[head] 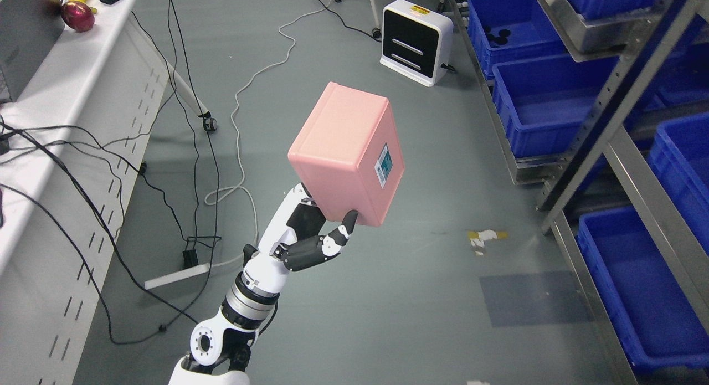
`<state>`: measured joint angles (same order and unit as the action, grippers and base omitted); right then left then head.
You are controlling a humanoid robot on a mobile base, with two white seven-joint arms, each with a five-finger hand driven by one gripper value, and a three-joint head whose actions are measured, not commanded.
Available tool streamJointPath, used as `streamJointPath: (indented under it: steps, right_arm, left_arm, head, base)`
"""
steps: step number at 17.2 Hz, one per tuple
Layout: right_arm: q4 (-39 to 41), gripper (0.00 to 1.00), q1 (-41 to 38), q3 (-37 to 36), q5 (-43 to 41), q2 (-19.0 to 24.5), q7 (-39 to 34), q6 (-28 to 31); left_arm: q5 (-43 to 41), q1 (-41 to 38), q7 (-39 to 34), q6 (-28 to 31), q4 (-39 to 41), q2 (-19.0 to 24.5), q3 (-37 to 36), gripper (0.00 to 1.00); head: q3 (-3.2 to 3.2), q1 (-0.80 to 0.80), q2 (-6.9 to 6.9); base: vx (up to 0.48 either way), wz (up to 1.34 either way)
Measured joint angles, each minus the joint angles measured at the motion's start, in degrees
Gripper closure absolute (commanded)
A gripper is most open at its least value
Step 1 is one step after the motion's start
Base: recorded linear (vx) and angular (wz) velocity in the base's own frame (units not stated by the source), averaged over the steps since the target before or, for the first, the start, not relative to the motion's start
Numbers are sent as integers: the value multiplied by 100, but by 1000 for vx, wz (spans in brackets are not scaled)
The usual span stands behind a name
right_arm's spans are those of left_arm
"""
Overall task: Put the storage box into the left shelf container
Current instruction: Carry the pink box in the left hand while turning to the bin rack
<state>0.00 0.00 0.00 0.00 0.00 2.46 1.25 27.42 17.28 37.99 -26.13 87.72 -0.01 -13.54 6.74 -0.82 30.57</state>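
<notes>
At the left, a white perforated metal workbench [66, 169] trailing black cables is seen, and just right of it the left hand [310, 235] is raised from the lower edge, its black-and-white fingers [348, 223] curled against the lower end of the pink rectangular plastic storage box [346, 158], which is held tilted in the air above the grey floor. Well apart to the right, open blue plastic bins [545, 105] are ranged on the grey metal shelf rack [620, 147]. The carry is judged best done slowly, the box being levelled and kept firmly pinched until it is brought over a bin's opening.
</notes>
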Motion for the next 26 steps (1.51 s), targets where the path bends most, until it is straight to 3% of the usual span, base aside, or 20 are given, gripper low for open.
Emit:
streamJointPath:
  steps: [14,26]
  right_arm:
    - [0,0,2,0,0,0,0,0]
    - [0,0,-3,0,0,0,0,0]
  left_arm:
    - [-120,-531,-4,-86,-57,1,-28,97]
    - [-385,-1473,221,-436,-217,1,-352,96]
  head:
    - [0,0,0]
    - [0,0,0]
  base:
    - [574,-130]
    - [237,-1265]
